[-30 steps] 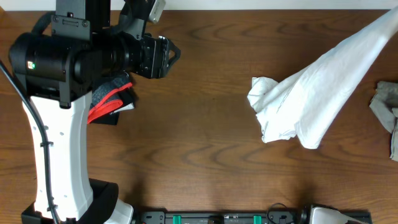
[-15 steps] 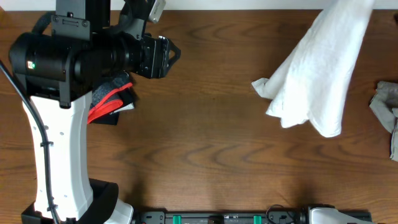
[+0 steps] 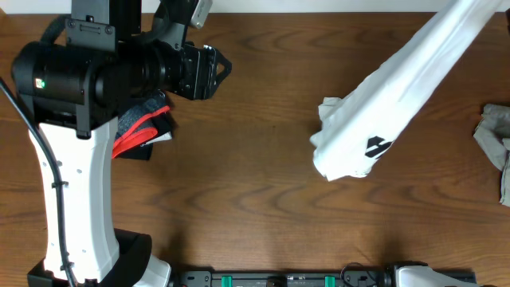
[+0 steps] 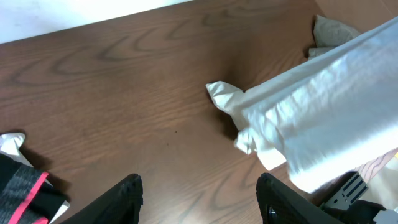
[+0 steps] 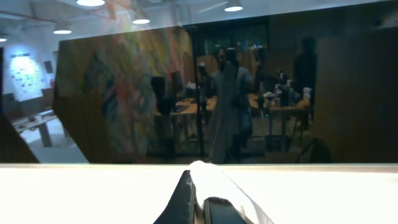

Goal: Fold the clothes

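Note:
The white T-shirt (image 3: 398,88) hangs stretched from the top right corner of the overhead view down to the table, and its bunched lower end rests on the wood. Some black lettering (image 3: 376,147) shows near that end. In the left wrist view the T-shirt (image 4: 323,118) crosses the right side. My right gripper (image 5: 199,194) is shut on a pinch of the white fabric (image 5: 214,177); it is out of the overhead view. My left gripper (image 3: 213,72) hovers just left of the middle, toward the back, away from the shirt. In its own view my left gripper (image 4: 202,202) is open with nothing between its fingers.
A black garment with a grey-and-red band (image 3: 139,127) lies under the left arm and shows again at the lower left of the left wrist view (image 4: 22,193). A small grey-beige cloth (image 3: 496,135) sits at the table's right edge.
The hanging T-shirt has swung and turned: its lower end shifted left and toward the front, and the black lettering now faces up. The left arm has not moved.

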